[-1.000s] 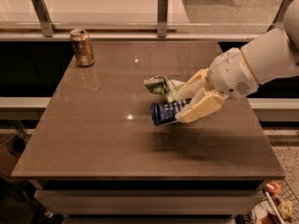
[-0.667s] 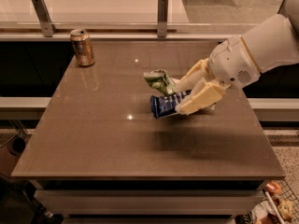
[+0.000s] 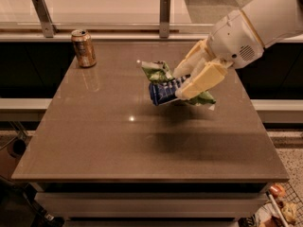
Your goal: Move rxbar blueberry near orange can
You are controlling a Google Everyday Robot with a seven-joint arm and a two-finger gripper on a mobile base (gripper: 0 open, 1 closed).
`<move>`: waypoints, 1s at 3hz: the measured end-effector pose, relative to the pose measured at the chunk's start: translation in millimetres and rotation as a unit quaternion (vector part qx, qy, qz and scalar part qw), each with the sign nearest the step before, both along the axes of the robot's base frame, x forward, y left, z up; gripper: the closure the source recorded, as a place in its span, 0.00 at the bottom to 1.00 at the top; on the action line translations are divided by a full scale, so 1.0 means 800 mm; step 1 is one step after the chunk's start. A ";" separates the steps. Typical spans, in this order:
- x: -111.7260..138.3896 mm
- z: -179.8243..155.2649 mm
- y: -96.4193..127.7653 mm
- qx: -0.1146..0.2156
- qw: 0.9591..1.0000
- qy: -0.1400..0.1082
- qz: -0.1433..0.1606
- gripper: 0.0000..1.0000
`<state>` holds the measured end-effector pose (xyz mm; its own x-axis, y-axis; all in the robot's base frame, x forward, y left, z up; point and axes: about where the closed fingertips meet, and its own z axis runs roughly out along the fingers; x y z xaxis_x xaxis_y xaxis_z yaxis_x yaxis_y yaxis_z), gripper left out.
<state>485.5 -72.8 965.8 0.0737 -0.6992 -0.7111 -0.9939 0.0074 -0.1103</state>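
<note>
The orange can [image 3: 84, 48] stands at the back left of the table [image 3: 94, 141]. Near the middle is a green chip bag [image 3: 157, 71]. Just by it, the rxbar blueberry [image 3: 163, 92] hangs above the table, with my claw [image 3: 180, 84] squeezed tight on it.

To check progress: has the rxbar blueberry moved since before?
Yes. Held in the end effector right of the orange can, the rxbar blueberry rose and shifted slightly toward that unmoved can.
</note>
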 end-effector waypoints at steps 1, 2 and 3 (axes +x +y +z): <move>0.009 0.018 0.000 0.000 1.000 0.004 0.003 1.00; 0.020 0.038 -0.007 0.008 1.000 0.003 0.000 1.00; 0.029 0.064 -0.020 0.018 1.000 -0.007 -0.010 1.00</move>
<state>508.7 -89.0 1016.6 0.0691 -0.6744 -0.7351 -0.9919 0.0324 -0.1230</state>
